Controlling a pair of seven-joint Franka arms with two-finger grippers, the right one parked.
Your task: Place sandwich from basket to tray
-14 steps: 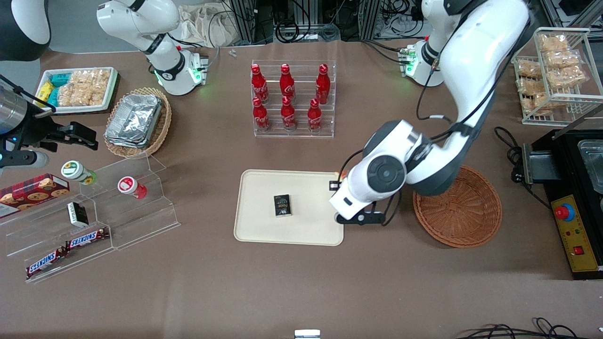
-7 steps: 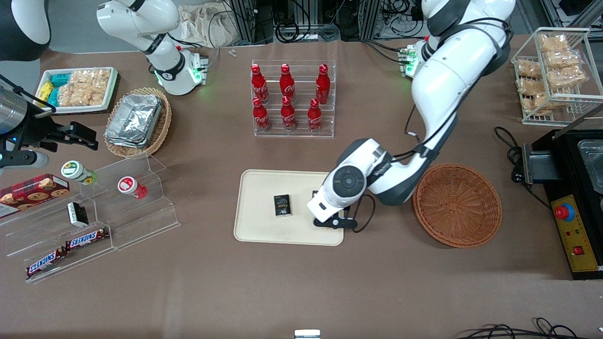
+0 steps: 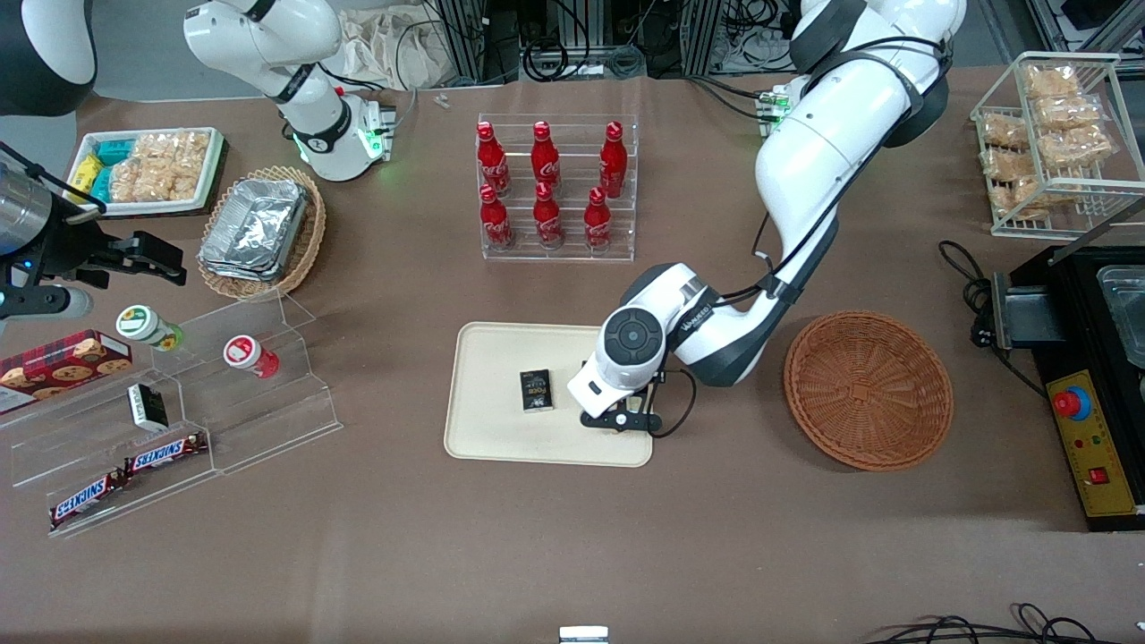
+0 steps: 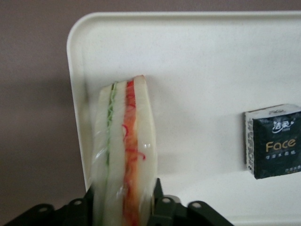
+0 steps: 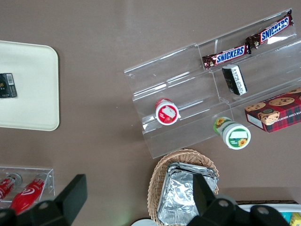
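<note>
Gripper (image 4: 123,207) clamps the sandwich (image 4: 124,155) above the tray (image 4: 197,61); filling edge up, seemingly lengthwise from the fingers.

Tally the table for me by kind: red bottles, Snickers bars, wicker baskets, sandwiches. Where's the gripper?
Red bottles: 6
Snickers bars: 2
Wicker baskets: 2
Sandwich: 1, held in the gripper over the tray
Total: 11

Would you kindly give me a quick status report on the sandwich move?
Gripper shut on sandwich, over tray. Basket empty. Tissue pack on tray beside drop spot, not touching.
</note>
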